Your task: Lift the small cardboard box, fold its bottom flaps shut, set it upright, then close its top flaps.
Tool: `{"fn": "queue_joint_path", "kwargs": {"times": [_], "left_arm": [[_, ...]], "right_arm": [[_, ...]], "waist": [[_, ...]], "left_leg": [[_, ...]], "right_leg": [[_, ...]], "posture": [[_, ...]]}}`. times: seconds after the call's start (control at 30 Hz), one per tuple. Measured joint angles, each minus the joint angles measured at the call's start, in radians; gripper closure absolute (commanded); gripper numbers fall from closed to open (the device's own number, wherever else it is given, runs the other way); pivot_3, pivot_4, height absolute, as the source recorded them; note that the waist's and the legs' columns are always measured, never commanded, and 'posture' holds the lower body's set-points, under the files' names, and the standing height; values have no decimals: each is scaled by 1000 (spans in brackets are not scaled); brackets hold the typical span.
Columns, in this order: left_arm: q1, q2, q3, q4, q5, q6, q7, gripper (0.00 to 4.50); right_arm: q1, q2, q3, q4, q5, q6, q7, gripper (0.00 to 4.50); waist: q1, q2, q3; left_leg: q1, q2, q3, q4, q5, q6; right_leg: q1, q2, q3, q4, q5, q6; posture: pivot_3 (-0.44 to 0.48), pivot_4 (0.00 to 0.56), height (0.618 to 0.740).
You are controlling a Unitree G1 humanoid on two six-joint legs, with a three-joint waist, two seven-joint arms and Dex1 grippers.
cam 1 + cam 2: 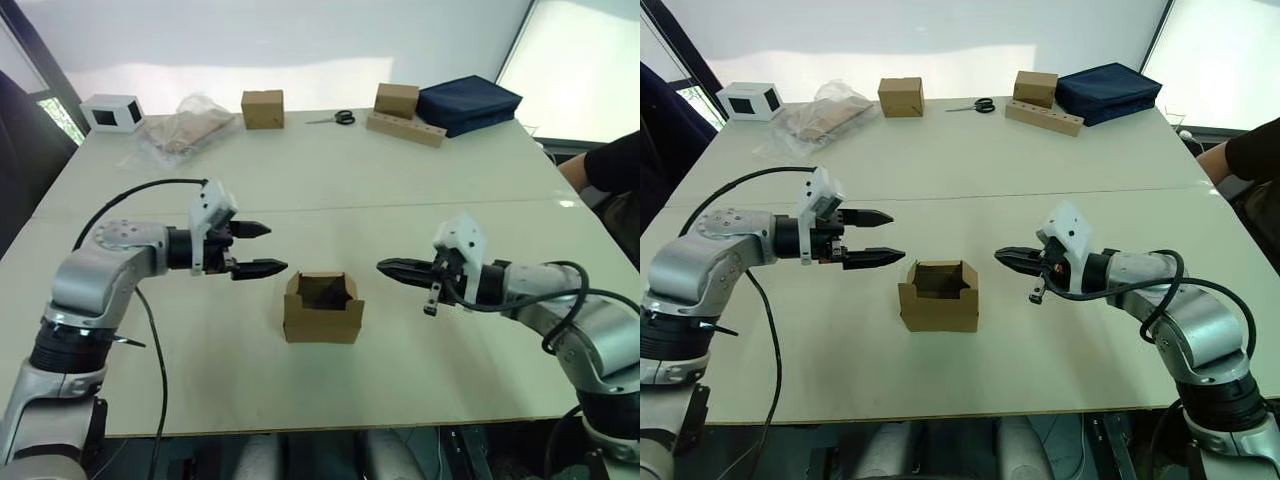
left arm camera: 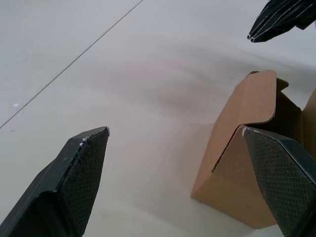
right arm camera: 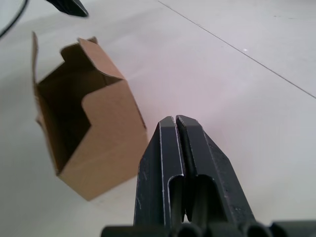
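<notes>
Open small cardboard box [image 1: 323, 310] between hands.

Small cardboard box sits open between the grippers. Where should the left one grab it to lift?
Probably by the upright wall nearest the left gripper, coming in from the robot's left. The small cardboard box stands on the table with its top open, so that thin wall's free rim can slip between the open fingers, one inside, one outside. The right gripper is shut, off its other side.

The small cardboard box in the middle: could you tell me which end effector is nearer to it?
Left. The left end effector hovers near the small cardboard box's upper left corner; the right end effector sits slightly farther off.
</notes>
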Motion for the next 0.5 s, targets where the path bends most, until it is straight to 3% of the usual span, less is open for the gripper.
{"fn": "queue_joint_path", "kwargs": {"times": [0.5], "left_arm": [[40, -4, -71, -19, 28, -35, -1, 35]], "right_arm": [[4, 44, 103, -25, -1, 2, -14, 4500]], "waist": [[1, 0, 0]], "left_leg": [[0, 0, 0, 0, 0, 0]], "right_leg": [[0, 0, 0, 0, 0, 0]], "posture": [[0, 150, 740]]}}
